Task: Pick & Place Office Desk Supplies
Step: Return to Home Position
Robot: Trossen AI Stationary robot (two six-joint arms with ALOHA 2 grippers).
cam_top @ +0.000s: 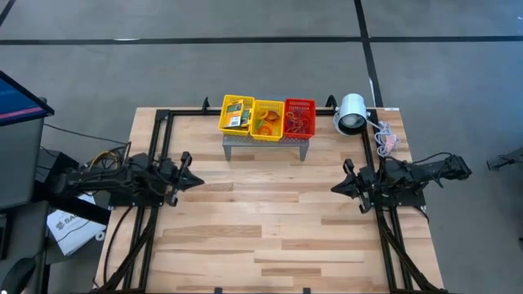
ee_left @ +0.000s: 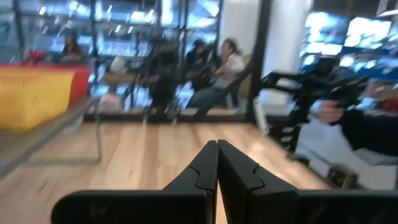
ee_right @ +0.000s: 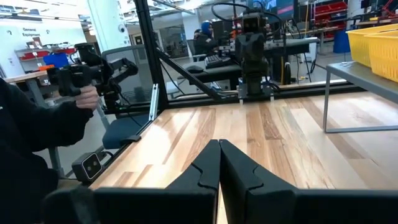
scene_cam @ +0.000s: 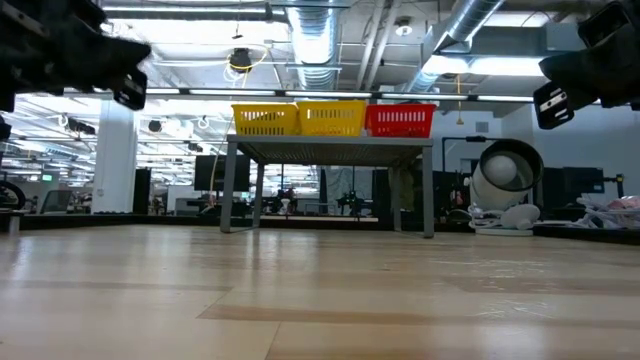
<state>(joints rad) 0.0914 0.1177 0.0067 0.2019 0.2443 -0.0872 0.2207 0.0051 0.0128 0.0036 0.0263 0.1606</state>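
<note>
Table: pale wood planks inside a dark frame, with grey floor around it and an open workshop hall behind.
Stand: grey, at the far edge near the middle, carrying three bins side by side and touching.
Yellow bin: the leftmost. The crayon boxes lie flat inside, and you cannot count them from above.
Middle bin: also yellow, with orange and green bands in a tangle.
Red bin: the rightmost. It holds more loops, and you cannot tell single ones apart.
Hidden: the low view gives you only the bin walls, so everything inside is out of sight there.
Cut off: in the low view both arms are clipped by the top corners, raised clear of the wood.
Lamp: white, just right of the stand. A pale cord trails from it toward the right edge.
Left gripper: at the table's left side, tips toward the middle. The fingers are pressed together and hold nothing, well apart from the stand.
Right gripper: opposite it on the right side, also pinched closed and empty.
Between them: bare planks.
Person: beyond the table's edge in the right wrist view, a dark sleeve and a hand grip a dark handle rig.
Others: seated figures far behind in the left wrist view, hard to make out.
</note>
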